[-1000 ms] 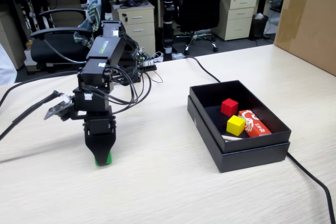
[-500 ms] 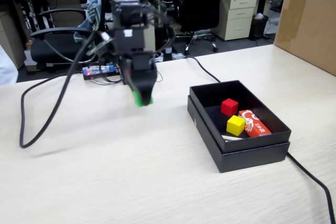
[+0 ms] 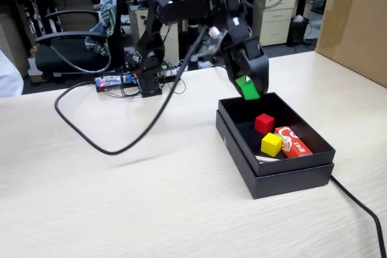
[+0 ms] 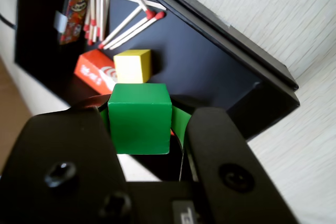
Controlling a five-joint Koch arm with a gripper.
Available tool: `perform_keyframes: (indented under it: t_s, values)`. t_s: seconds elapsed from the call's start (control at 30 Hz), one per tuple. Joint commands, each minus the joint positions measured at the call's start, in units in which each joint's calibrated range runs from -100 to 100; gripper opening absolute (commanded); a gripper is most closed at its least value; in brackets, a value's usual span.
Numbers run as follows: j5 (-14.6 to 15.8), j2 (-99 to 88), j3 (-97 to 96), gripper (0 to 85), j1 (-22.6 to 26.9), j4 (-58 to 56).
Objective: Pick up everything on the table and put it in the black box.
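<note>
1. Your gripper (image 4: 140,129) has its jaws clamped on the green cube (image 4: 139,118); in the wrist view you see a black jaw pressing each side face, with the cube's front face standing clear between them.
2. In the fixed view the green cube (image 3: 247,88) hangs in the gripper (image 3: 248,90) in the air, above the far rim of the black box (image 3: 284,180), touching neither the box nor the table (image 3: 151,203).
3. Directly past the held cube in the wrist view you find a yellow cube (image 4: 133,66) on the box floor (image 4: 210,61), and an orange-red carton (image 4: 94,72) just beside it.
4. The fixed view shows a red cube (image 3: 263,123) near the middle of the box, the yellow cube (image 3: 271,144) nearer the front wall, and the carton (image 3: 292,142) along the right wall.
5. Loose matches (image 4: 123,11) with red heads lie scattered on the box floor beyond the yellow cube in the wrist view.
6. The box sits toward the right side of the tabletop, and a large brown cardboard box (image 3: 354,22) stands at the far right corner.
7. A black cable (image 3: 103,143) loops across the tabletop on the left in the fixed view.
</note>
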Motion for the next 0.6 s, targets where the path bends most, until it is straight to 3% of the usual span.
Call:
perform_keyframes:
  t_s: [0.0,0.57]
  values:
    - [-0.2,4.0,4.4,0.9,0.1,0.0]
    - [-0.2,14.9,-0.6,1.1,-0.1,-0.3]
